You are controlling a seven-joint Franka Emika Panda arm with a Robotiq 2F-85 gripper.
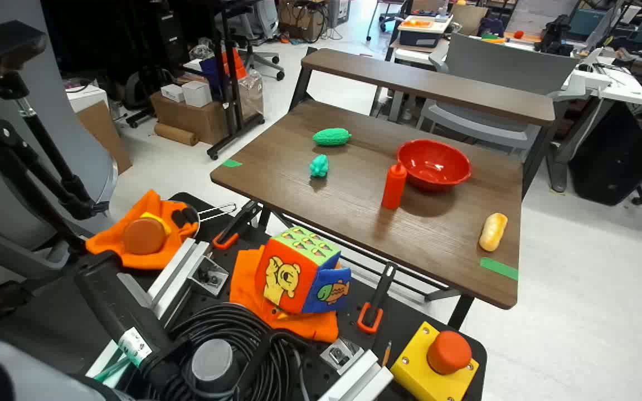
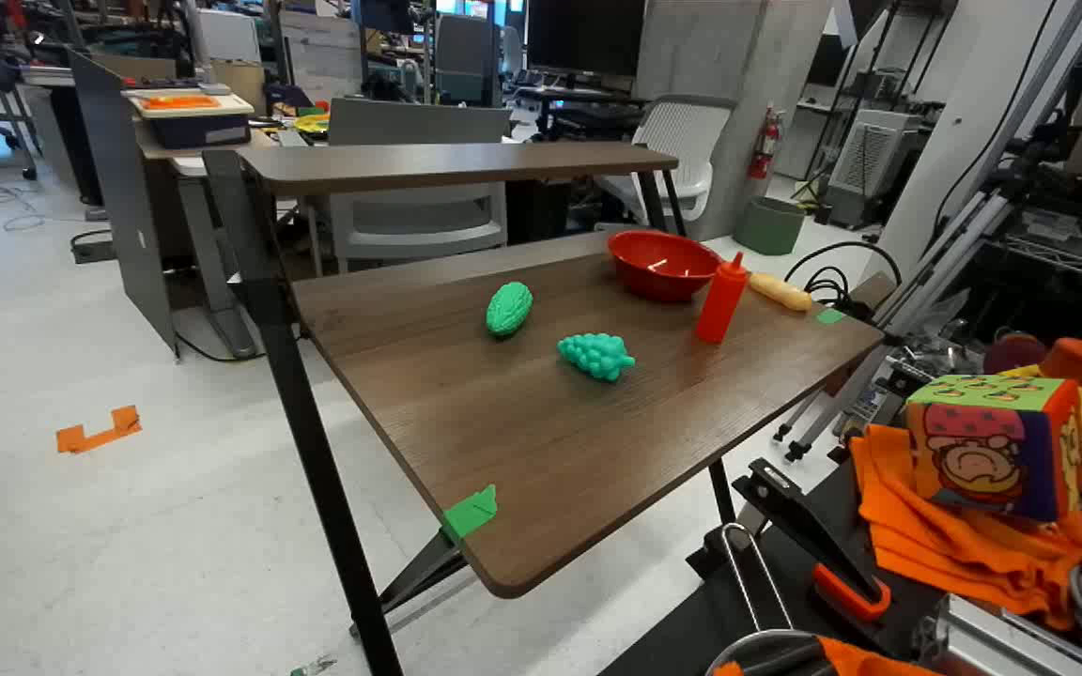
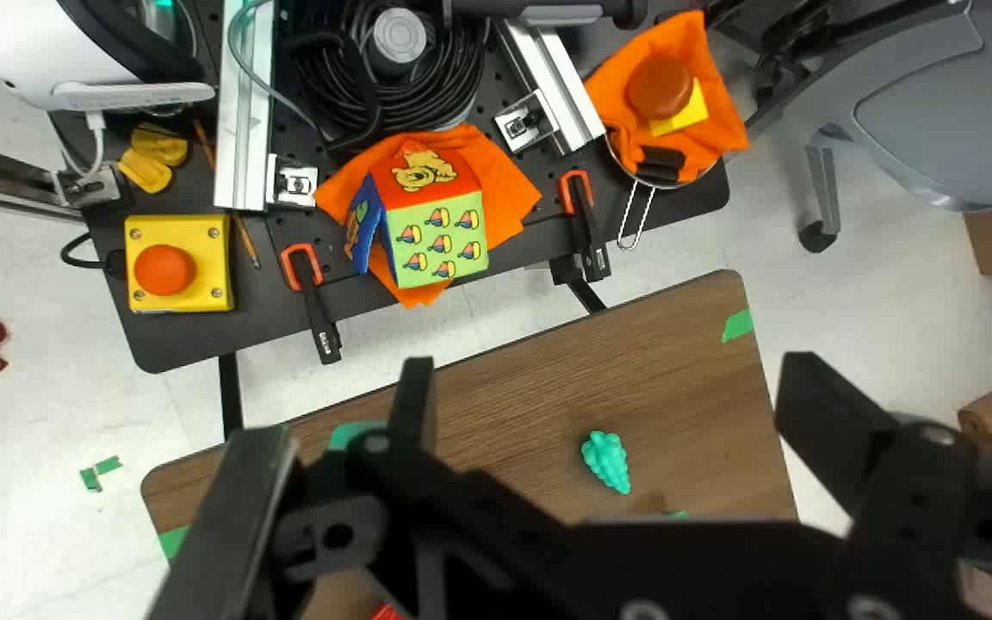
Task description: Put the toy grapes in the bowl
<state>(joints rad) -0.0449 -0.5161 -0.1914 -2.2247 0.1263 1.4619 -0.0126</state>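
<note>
The toy grapes, a small lumpy green cluster, lie on the brown table, in both exterior views. The wide red bowl stands upright farther along the table and looks empty; it also shows in an exterior view. My gripper shows only in the wrist view. It is open, its black fingers wide apart with nothing between the tips. The grapes appear below, between the fingers, well apart from them. A red sliver shows at the wrist view's bottom edge; I cannot tell what it is.
A red squeeze bottle stands right beside the bowl. A smoother green oval toy lies near the grapes. A yellow bread-like toy lies near the table's end. A raised shelf spans the table's back. A soft cube sits off the table.
</note>
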